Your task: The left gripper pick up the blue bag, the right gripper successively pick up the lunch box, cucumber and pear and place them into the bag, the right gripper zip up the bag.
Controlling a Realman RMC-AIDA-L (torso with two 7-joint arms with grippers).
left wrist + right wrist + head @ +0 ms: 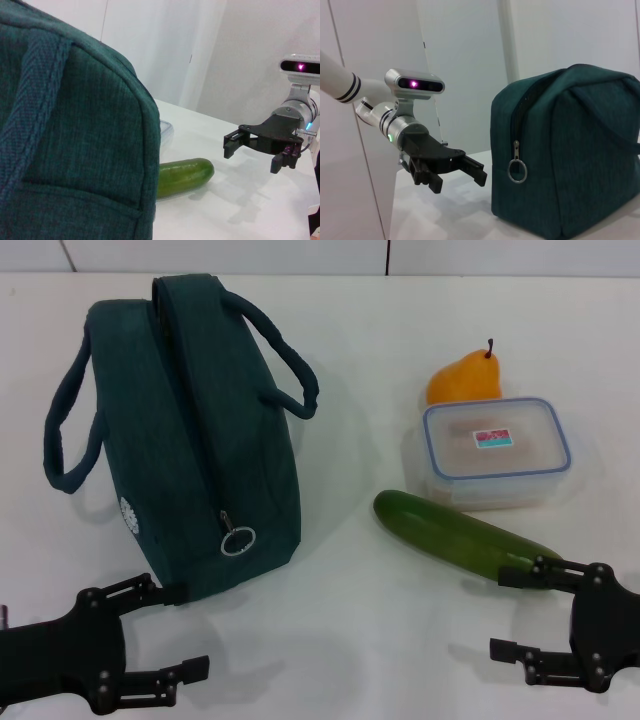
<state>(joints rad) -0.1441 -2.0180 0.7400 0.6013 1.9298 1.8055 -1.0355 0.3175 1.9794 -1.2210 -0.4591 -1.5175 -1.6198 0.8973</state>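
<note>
Bag (190, 430) zipped, upright on bench (360, 640) — box (497, 452), cucumber (462, 536), pear (464, 378) beside it. Left tool (182, 632) spread wide, near bag. Right tool (512, 612) spread wide — near cucumber.

Bright, even light falls from above on the white desk (360, 640), which reads nearly blown out at the far edge in the head view. Shadows are soft and pale: a faint grey one lies right of the blue bag (190, 430), another under the cucumber (465, 535), and dim ones beneath the left claw (165, 635) and right claw (520, 612). The lunch box (497, 452) lid carries a mild sheen. In the left wrist view the bag's fabric (75, 140) fills the near side, softly focused, and the right claw (257, 152) casts a blurred shadow on the desk. The right wrist view is dimmer, with greyish walls and two glowing lamps on the left arm.
</note>
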